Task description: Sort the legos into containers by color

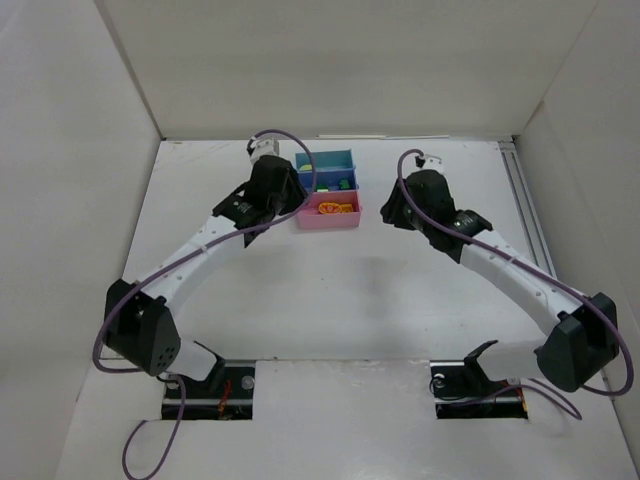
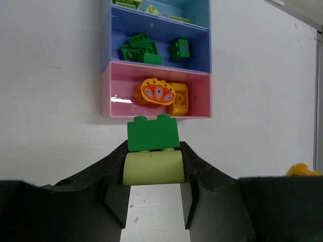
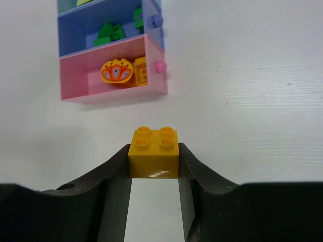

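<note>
— How far along is it?

— Close to done, I'd say. On the left, the left fingers (image 1: 293, 200) sit just left of the trays, upper middle of the overhead frame. They're clamped on a pale brick (image 2: 153, 169) with a dark brick (image 2: 153, 133) plugged onto its far end. In that wrist view the pair is at lower centre, just short of the pink tray (image 2: 121, 88).

— Two colours in one grip?

— Yes, and that's the awkward part. I'd guess they belong in different trays, so they would need parting or one lands in the wrong place.

— And the trays themselves?

— Three joined in a row. In the left wrist view the teal tray (image 2: 194, 10), at the top edge, holds pale green pieces (image 2: 151, 8). The blue tray (image 2: 199, 55) below it holds dark green bricks (image 2: 139, 50). The pink one has an orange brick (image 2: 180, 98) and a round patterned piece (image 2: 157, 92). Each tray looks true to one colour family.

— And on the right?

— The right fingers (image 1: 390, 210), just right of the trays, are closed on a yellow brick (image 3: 154, 151). It's at lower centre of its wrist view, apart from the pink tray. I'd expect it to join the orange things there.

— Anything loose?

— From above I see no stray bricks on the bench (image 1: 330, 300), though an arm could hide one. What's left, as far as it shows, is these three held bricks.
</note>
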